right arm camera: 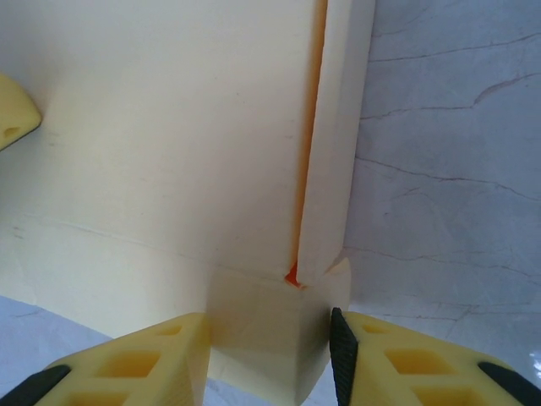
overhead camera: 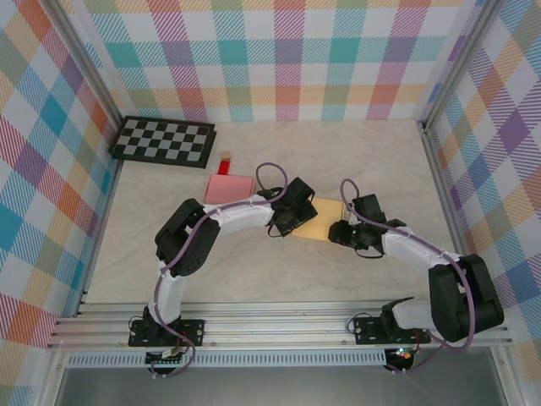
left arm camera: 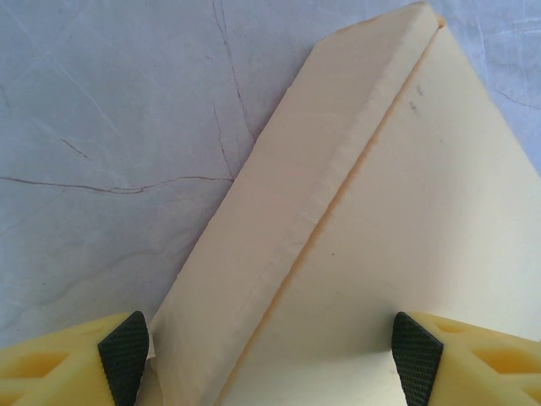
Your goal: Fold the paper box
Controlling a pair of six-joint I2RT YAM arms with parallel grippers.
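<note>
The paper box (overhead camera: pixel 319 218) lies flat on the table (overhead camera: pixel 254 279), a little past the middle, directly between the two arms. Both can therefore work on it from opposite ends. The left gripper (left arm camera: pixel 270 365) comes in from the box's left end with its jaws wide apart and clamped on nothing. One black pad sits at the outer edge of the long side flap (left arm camera: pixel 279 228), which is already creased up along its fold line. The other pad sits over the flat main panel. Spread this way, the fingers straddle the crease, and the gripper looks placed to pin the sheet down and stop it sliding or lifting, though the pictures do not show how firmly it presses.

The right gripper (right arm camera: pixel 269 365) works the opposite end. Its jaws are drawn in around the small corner tab (right arm camera: pixel 264 334), which stands up where another long flap ends at a cut. Both fingers appear to touch the tab's sides, so this is probably a pinch meant to bend the tab inward.

The pink box (overhead camera: pixel 228 188) and the checkered board (overhead camera: pixel 165 139) sit farther back on the left, clear of the fold. The main risk seems to be the thin tab crumpling rather than creasing cleanly.
</note>
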